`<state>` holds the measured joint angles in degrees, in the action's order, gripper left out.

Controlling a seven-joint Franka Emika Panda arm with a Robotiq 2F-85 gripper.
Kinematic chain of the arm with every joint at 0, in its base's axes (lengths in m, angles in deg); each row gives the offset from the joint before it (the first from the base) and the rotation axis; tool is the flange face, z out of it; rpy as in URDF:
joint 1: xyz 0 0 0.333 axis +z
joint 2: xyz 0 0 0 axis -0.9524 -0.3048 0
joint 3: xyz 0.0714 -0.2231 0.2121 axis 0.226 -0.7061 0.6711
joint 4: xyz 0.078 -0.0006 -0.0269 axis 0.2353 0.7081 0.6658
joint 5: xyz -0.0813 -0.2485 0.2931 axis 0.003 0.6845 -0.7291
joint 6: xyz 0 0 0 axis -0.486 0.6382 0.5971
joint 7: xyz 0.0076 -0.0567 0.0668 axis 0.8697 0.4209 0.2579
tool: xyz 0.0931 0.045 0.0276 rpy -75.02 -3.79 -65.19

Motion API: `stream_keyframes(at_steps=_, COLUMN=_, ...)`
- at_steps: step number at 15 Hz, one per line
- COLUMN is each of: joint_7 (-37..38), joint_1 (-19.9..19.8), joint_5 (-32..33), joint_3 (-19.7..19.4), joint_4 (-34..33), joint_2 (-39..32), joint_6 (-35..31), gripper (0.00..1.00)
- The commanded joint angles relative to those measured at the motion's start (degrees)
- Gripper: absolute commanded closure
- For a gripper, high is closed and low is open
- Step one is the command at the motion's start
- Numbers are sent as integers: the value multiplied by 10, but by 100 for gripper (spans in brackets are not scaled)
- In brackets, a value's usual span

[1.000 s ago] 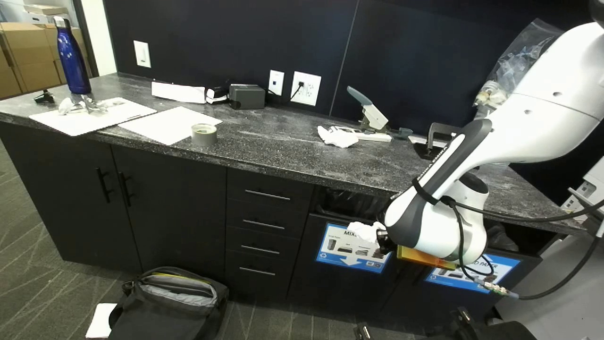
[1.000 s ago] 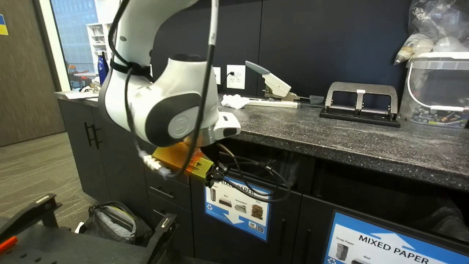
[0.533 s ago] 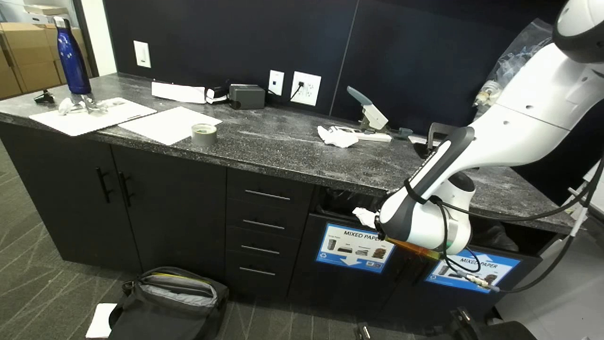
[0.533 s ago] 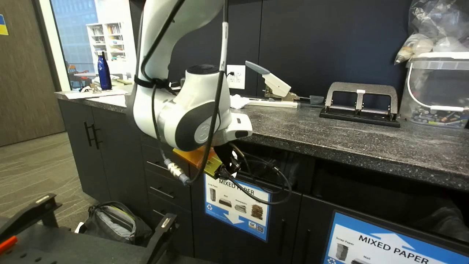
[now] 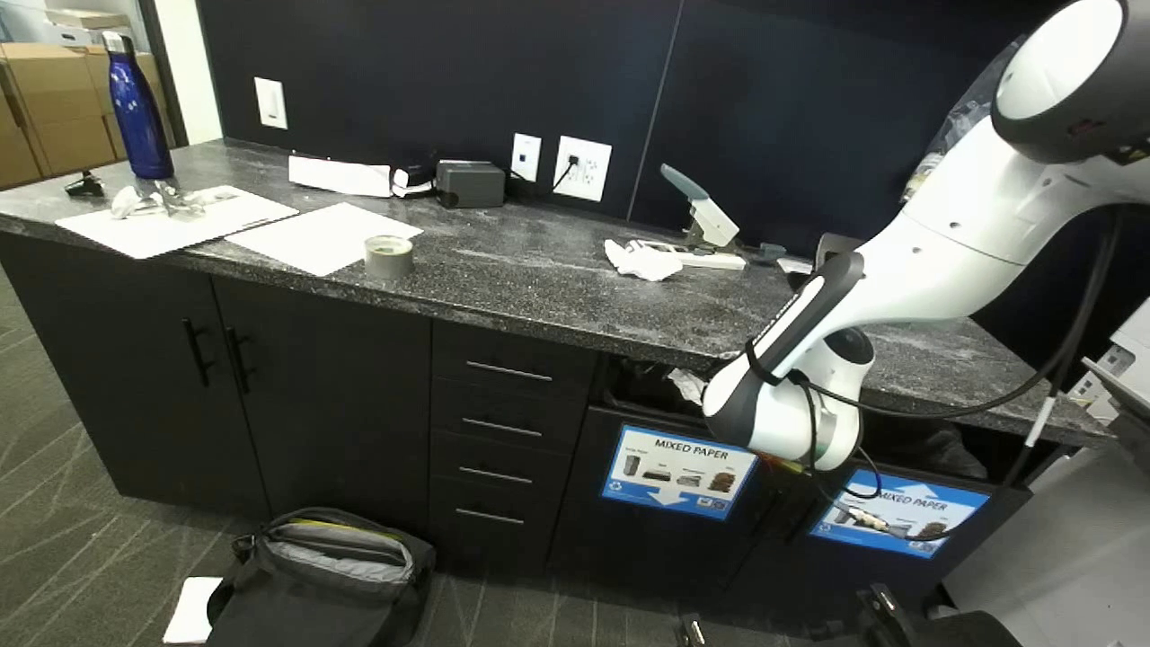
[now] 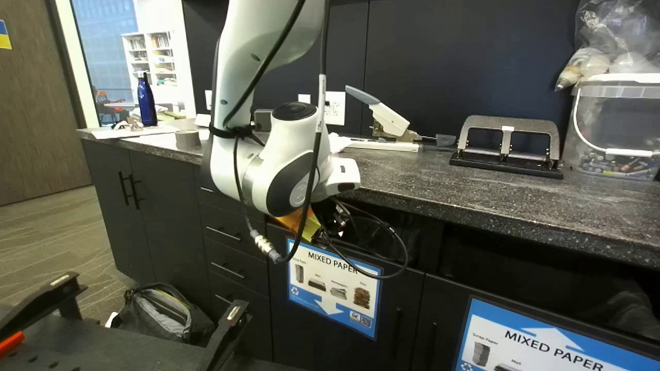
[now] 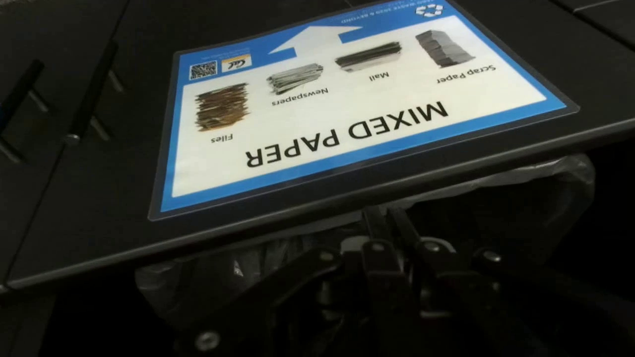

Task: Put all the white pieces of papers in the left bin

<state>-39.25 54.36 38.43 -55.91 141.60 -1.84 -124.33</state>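
Observation:
The left bin's dark front carries a blue-framed MIXED PAPER sign, with a plastic liner in the opening above. A white piece of paper shows at that opening, partly hidden behind the arm. My gripper is shut on this paper, its fingertips beside the bin front's top edge; the wrist view does not clearly show the paper. Another crumpled white paper lies on the counter by the stapler. Crumpled white scraps rest on a flat white sheet at the counter's far end.
The speckled counter edge overhangs the bin opening close to my wrist. A twin bin sign is beside it. The stapler, hole punch, tape roll and blue bottle stand on the counter.
The arm has shifted toward the bin opening. The held paper has moved from in front of the sign to the opening, and the sign is uncovered in an exterior view. The gripper stays shut.

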Motion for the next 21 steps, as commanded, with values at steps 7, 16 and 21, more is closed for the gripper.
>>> stream_keyframes(at_steps=7, joint_7=25, joint_1=15, joint_5=6, joint_3=-19, joint_4=-128, joint_2=-97, joint_6=-40, gripper=92)
stream_keyframes(at_steps=16, joint_7=17, joint_1=19, joint_5=7, joint_3=-26, joint_4=-183, joint_2=-128, joint_6=-18, gripper=29)
stream_keyframes(at_steps=21, joint_7=3, joint_1=26, joint_5=14, joint_3=-30, joint_4=-119, joint_2=-78, joint_6=4, gripper=0)
